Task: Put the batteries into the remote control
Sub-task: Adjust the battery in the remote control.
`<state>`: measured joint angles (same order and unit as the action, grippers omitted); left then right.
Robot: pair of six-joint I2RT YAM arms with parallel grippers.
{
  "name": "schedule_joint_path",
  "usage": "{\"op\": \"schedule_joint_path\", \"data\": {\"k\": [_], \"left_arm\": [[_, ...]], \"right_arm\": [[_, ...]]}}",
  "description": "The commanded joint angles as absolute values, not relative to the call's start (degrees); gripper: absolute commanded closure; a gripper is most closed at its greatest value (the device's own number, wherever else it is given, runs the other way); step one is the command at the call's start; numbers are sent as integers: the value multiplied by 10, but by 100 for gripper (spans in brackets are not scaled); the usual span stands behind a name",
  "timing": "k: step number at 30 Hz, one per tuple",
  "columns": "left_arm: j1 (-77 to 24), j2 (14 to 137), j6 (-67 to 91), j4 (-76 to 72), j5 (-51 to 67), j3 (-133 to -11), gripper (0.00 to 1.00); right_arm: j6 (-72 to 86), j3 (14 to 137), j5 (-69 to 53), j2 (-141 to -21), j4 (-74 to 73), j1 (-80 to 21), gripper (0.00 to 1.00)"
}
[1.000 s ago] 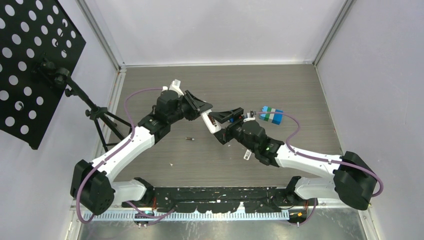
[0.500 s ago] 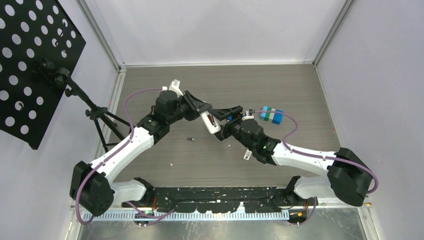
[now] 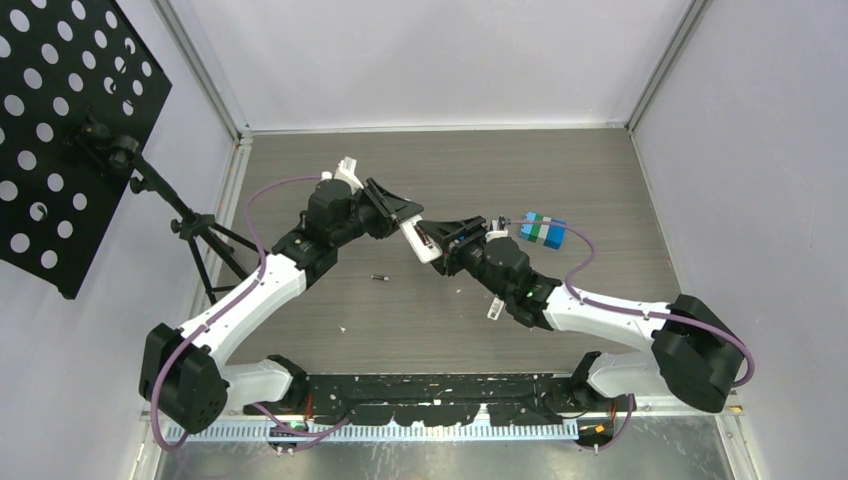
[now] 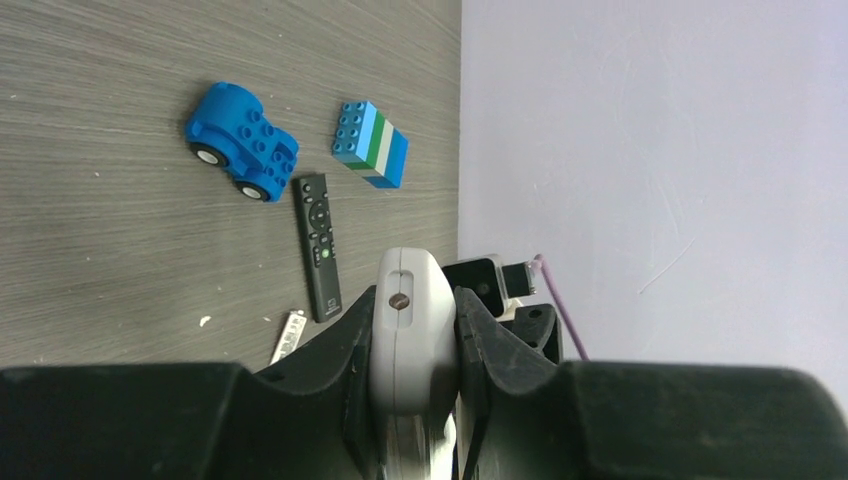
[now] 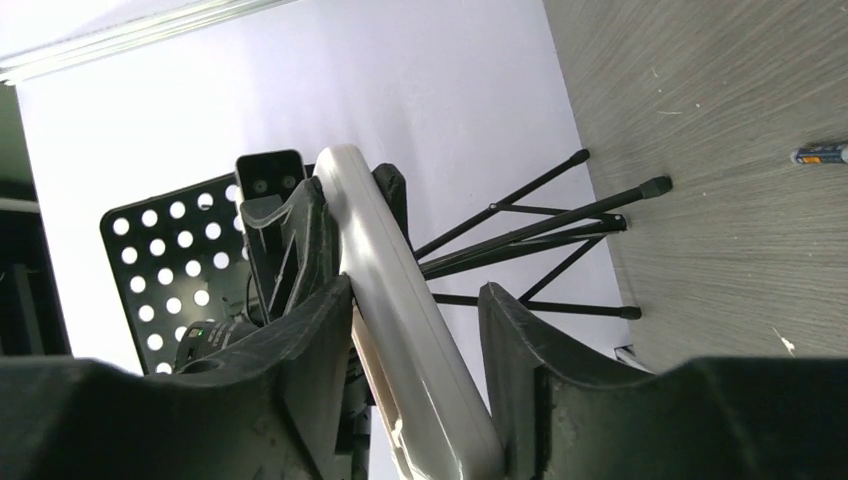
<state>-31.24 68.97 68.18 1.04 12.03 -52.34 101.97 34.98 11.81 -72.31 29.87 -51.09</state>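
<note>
My left gripper (image 3: 403, 222) is shut on one end of a white remote control (image 3: 421, 243), holding it off the table at the middle. In the left wrist view the remote (image 4: 411, 322) is squeezed between both fingers. My right gripper (image 3: 447, 240) straddles the remote's other end. Seen from the right wrist, the remote (image 5: 398, 300) leans on the left finger (image 5: 315, 335), with a gap to the right finger (image 5: 525, 340), so the jaws are open. One dark battery (image 3: 380, 277) lies on the table below the left gripper, and the right wrist camera catches that battery (image 5: 822, 154) too.
A black remote (image 4: 318, 245), a blue toy car (image 4: 241, 141) and a blue-green brick stack (image 3: 543, 230) lie on the table by the right arm. A small white tag (image 4: 288, 336) is near them. A black tripod (image 3: 200, 240) and a perforated panel (image 3: 60, 130) stand at the left.
My right gripper has slid left onto the white remote's free end and its jaws have narrowed around it. The left gripper kept its grip and barely shifted.
</note>
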Motion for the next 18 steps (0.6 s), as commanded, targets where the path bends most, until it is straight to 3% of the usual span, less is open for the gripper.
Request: {"op": "schedule_joint_path", "data": {"k": [1, 6, 8, 9, 13, 15, 18], "left_arm": [[-312, 673, 679, -16, 134, -530, 100], [-312, 673, 691, -26, 142, -529, 100], [-311, 673, 688, -26, 142, -529, 100], [-310, 674, 686, -24, 142, -528, 100], [-293, 667, 662, -22, 156, -522, 100], [-278, 663, 633, -29, 184, -521, 100], [-257, 661, 566, -16, 241, -533, 100]], "right_arm": [[1023, 340, 111, -735, 381, -504, 53], [1008, 332, 102, -737, 394, -501, 60], [992, 331, 103, -729, 390, -500, 58], [980, 331, 104, -724, 390, -499, 55], [911, 322, 109, -676, 363, -492, 24], [858, 314, 108, -643, 349, -486, 18], [772, 306, 59, -601, 337, -470, 16]]}}
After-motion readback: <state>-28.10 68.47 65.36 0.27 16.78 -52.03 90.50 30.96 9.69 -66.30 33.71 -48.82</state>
